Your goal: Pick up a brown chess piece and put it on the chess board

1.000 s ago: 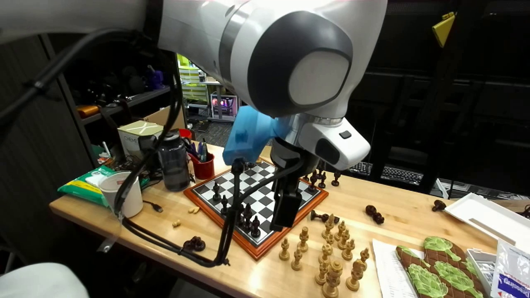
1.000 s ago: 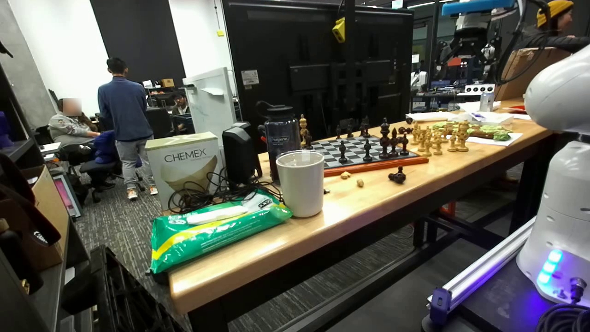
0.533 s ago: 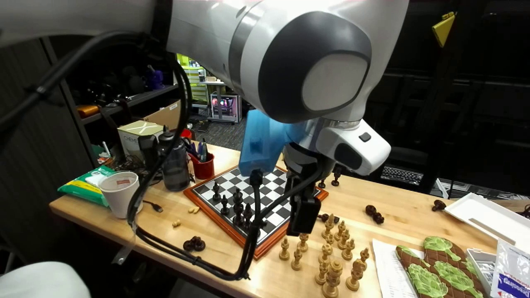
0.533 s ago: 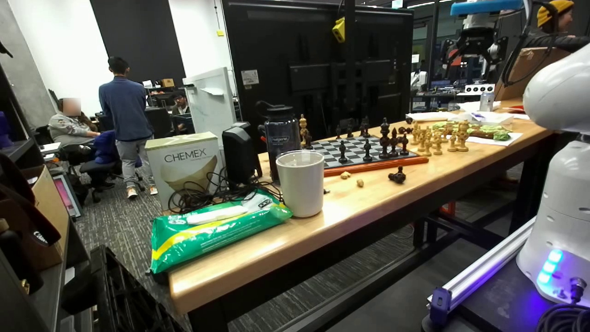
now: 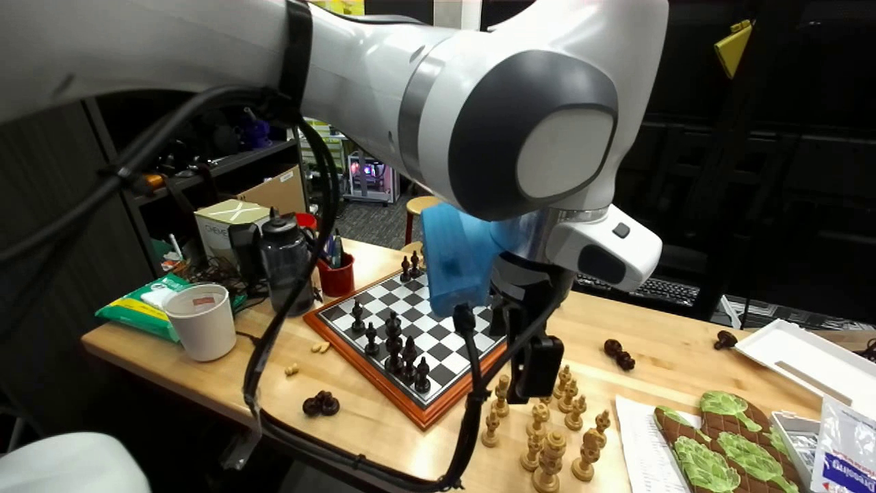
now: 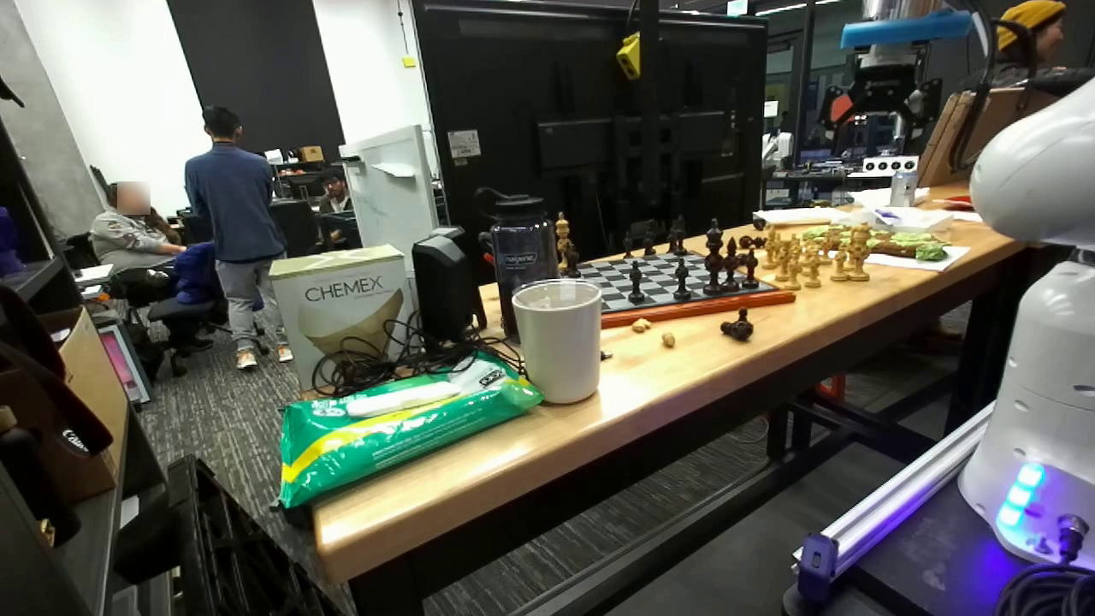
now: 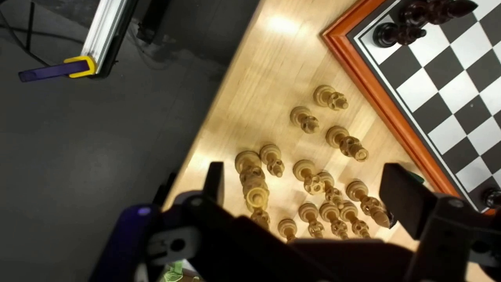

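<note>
- The gripper (image 7: 309,194) hangs pointing down above the table (image 7: 262,90), its jaws spread wide apart
- In the wrist view, light brown chess pieces (image 7: 314,184) stand on the table below, most of them showing in the gap between the two fingertips (image 7: 405,196)
- The light pieces are beside the chess board (image 7: 450,113), outside its reddish wooden frame (image 7: 388,107); which brown piece the task means cannot be told
- Dark brown chess pieces (image 5: 422,375) stand upright on the checks, several of them bunched toward the near corner in an exterior view
- Off the board, a tipped dark piece (image 5: 619,355) lies on the table, and another dark piece (image 5: 725,339) lies just beside a white tray (image 5: 807,352)
- A blue block (image 5: 458,260) sits at the wrist of the robot arm (image 5: 534,130)
- Near the board are a red pen cup (image 5: 336,275) and a dark water bottle (image 5: 282,263)
- A white cup (image 5: 205,322) stands next to a green packet (image 5: 140,308) at the table's end
- A leafy oven mitt (image 5: 729,438) rests on a sheet of paper (image 5: 647,445)
- In an exterior view, a man (image 6: 229,201) in a blue sweater stands with his back turned
</note>
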{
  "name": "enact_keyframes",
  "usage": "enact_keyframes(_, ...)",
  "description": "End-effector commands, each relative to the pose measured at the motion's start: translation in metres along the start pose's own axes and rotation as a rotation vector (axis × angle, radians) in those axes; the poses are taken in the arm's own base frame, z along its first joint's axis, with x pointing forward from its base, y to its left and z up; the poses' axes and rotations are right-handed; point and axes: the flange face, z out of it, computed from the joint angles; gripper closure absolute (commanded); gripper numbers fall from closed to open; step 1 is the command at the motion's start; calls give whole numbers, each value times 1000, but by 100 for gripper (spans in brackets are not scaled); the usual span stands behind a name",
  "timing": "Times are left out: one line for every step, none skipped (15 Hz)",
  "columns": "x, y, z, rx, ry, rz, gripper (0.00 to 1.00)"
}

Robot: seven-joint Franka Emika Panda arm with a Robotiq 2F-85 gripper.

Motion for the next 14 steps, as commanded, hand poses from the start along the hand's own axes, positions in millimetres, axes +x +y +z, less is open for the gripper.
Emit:
enact_keyframes(6,7,4,-49,35,-19,0)
enact_keyframes(8,9,5,-59,47,-21,0)
enact_keyframes(11,9,6,-64,63,-23,0)
enact_keyframes(14,10,6,-67,78,-24,0)
enact_keyframes(16,11,6,-67,92,-25,0)
enact_keyframes(19,11,7,-65,105,-26,0)
enact_keyframes(22,11,7,-61,115,-26,0)
enact_keyframes(24,11,8,-57,122,-26,0)
enact_keyframes(27,11,9,-50,126,-27,0)
enact_keyframes(30,11,11,-42,128,-28,0)
enact_keyframes(33,10,15,-38,127,-29,0)
enact_keyframes(36,9,19,-34,125,-30,0)
enact_keyframes(39,9,24,-30,123,-33,0)
enact_keyframes(42,9,28,-30,121,-34,0)
